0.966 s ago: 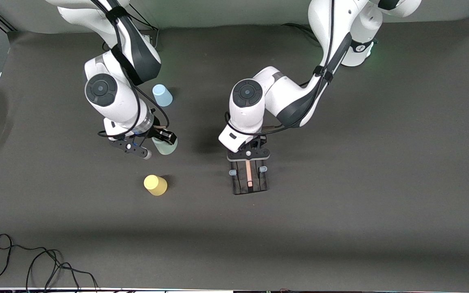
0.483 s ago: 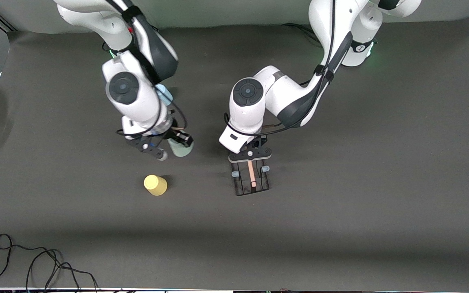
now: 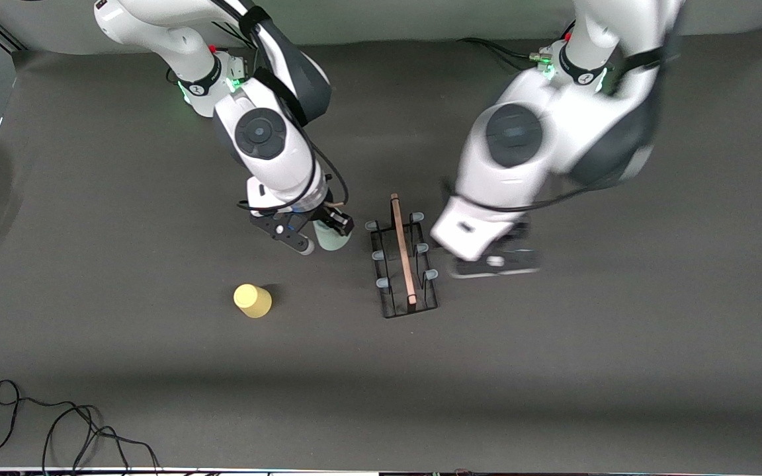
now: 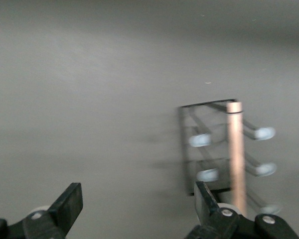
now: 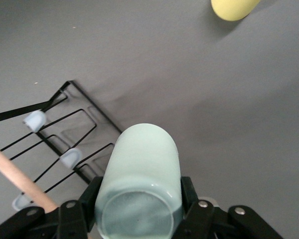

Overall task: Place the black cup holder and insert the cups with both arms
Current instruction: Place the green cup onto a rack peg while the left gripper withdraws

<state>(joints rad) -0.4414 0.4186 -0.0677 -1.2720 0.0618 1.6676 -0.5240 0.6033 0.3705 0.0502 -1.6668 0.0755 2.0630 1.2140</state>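
I see the yellow cup on the bench at the rack's nine o'clock. My right gripper clamps the pale green cup beside the black cup holder. At three o'clock, my left gripper hangs spread wide, holding nothing.

I see two white arms with dark grey joint bands and round grey caps, black cables strapped along them, green light at each base. My left gripper has black fingers with silver screws; the right gripper matches
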